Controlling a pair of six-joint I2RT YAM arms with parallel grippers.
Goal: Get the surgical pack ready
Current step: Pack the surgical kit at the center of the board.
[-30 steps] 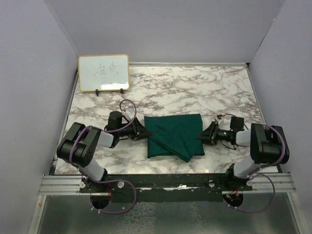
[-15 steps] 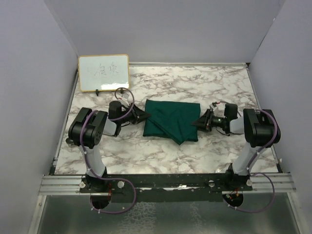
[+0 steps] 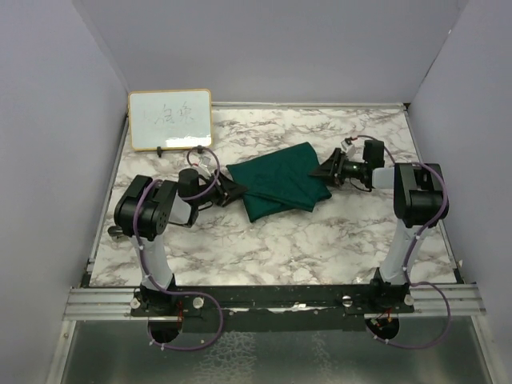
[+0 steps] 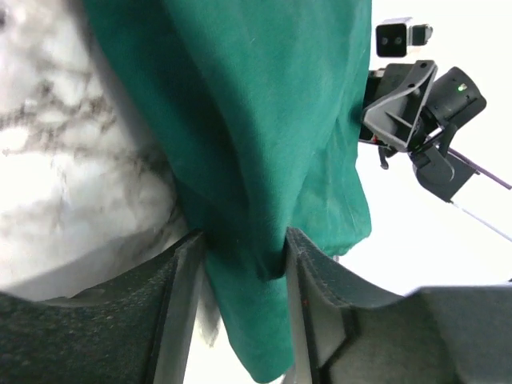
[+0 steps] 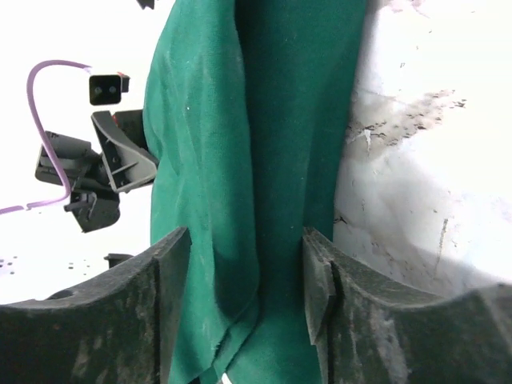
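The surgical pack shows as a folded dark green drape (image 3: 276, 180) lying at an angle on the marble table (image 3: 320, 240), its right end farther back. My left gripper (image 3: 238, 190) is at the middle of its left edge. In the left wrist view the cloth (image 4: 264, 120) narrows to a bunch pinched between both fingers of this gripper (image 4: 244, 237), which is partly open around it. My right gripper (image 3: 318, 171) is at the middle of the right edge. There the jaws (image 5: 245, 234) stand apart, and the cloth (image 5: 272, 120) is bunched between them.
A wood-framed whiteboard (image 3: 170, 119) stands at the back left corner of the table. Grey walls close in the left, right and back sides. A metal rail (image 3: 272, 298) with both arm bases runs along the near edge.
The drape has slid away from the arm bases and turned, its right end swinging toward the back. Both grippers moved with it. The right jaws have widened.
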